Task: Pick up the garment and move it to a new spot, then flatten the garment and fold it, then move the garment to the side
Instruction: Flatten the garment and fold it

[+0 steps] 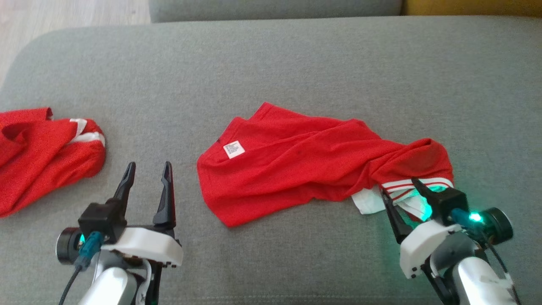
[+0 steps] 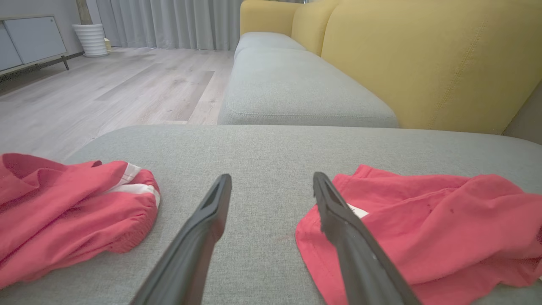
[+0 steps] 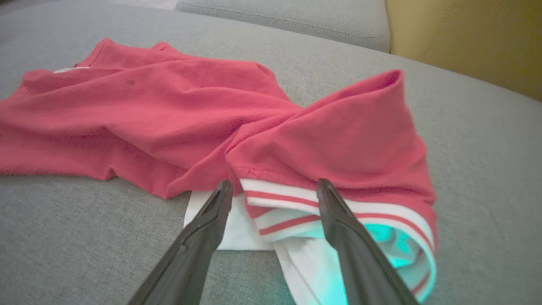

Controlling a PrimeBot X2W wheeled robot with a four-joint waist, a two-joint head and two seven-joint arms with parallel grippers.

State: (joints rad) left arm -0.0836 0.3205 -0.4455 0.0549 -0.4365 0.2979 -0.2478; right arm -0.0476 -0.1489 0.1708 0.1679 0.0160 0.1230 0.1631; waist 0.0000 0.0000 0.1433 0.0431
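The crumpled red cotton garment point(image 1: 296, 165) lies unflattened on the grey fabric sofa cushion point(image 1: 271, 63). The right pincer point(image 1: 400, 192), jaws apart, is poised at its striped white trim. The left pincer point(image 1: 149, 169) gapes empty nearby. Every step seems yet to come.

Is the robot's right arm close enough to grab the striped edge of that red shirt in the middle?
Probably yes. The right gripper is open, with its fingertips right at the striped trim of the red shirt. Nothing on the grey cushion appears to block the way.
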